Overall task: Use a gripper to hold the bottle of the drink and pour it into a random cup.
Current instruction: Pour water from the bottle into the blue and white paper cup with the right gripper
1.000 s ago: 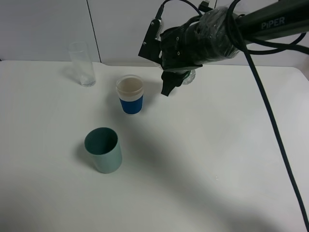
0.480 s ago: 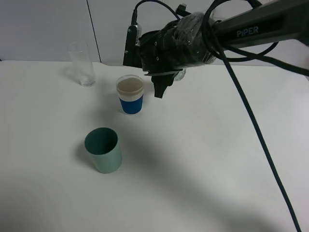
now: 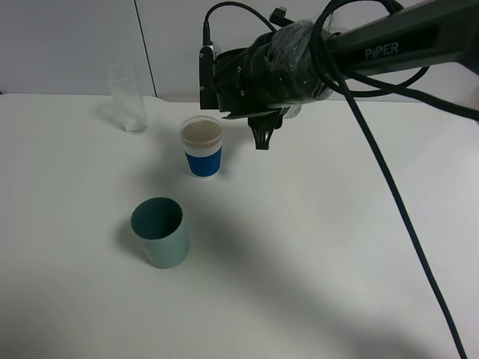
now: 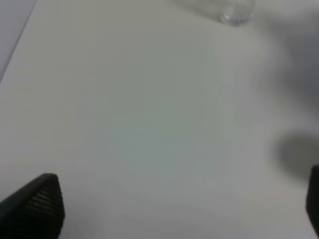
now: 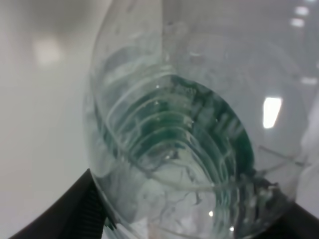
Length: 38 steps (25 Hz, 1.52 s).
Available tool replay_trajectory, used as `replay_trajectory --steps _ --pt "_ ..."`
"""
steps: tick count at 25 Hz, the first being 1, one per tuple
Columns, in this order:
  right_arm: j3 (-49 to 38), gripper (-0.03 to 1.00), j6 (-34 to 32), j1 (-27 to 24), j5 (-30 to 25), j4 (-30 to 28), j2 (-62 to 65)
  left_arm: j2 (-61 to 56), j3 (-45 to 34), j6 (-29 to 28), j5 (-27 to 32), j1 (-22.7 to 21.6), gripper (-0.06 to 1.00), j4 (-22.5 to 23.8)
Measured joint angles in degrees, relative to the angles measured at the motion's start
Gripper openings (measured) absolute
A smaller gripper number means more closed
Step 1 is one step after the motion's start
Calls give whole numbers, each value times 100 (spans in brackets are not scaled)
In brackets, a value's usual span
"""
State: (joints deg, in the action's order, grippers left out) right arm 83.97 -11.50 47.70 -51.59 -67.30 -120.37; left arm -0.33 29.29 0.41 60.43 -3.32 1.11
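- Exterior high view: your right tool (image 3: 263, 134) hangs above the worktop (image 3: 337, 247), just to the right of the cup (image 3: 203, 149) with the blue sleeve. Its arm reaches in from the right.
- Right wrist view: that tool is clamped tight on the bottle of the drink (image 5: 179, 139). The clear ribbed wall and dark green label fill the picture, with black fingers (image 5: 87, 211) at either side.
- From the high camera the bottle is almost wholly hidden behind the wrist, so you cannot tell its tilt.
- The cup stands upright on the worktop, not touching the tool.
- A grey-green cup (image 3: 159, 232) stands nearer the front and a tall clear glass (image 3: 127, 97) further back on the left. Both are upright and well apart from the arm.
- Left wrist view: your left tool (image 4: 182, 199) has its jaws spread wide and grips nothing.
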Motion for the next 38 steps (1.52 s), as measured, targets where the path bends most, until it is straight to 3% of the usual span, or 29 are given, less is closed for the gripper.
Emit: replay_trajectory --steps 12,38 --pt "0 53 252 170 -209 -629 0 0 0 0 0 0 98 0" --pt "114 53 846 186 -287 -1061 -18 0 0 0 0 0 98 0"
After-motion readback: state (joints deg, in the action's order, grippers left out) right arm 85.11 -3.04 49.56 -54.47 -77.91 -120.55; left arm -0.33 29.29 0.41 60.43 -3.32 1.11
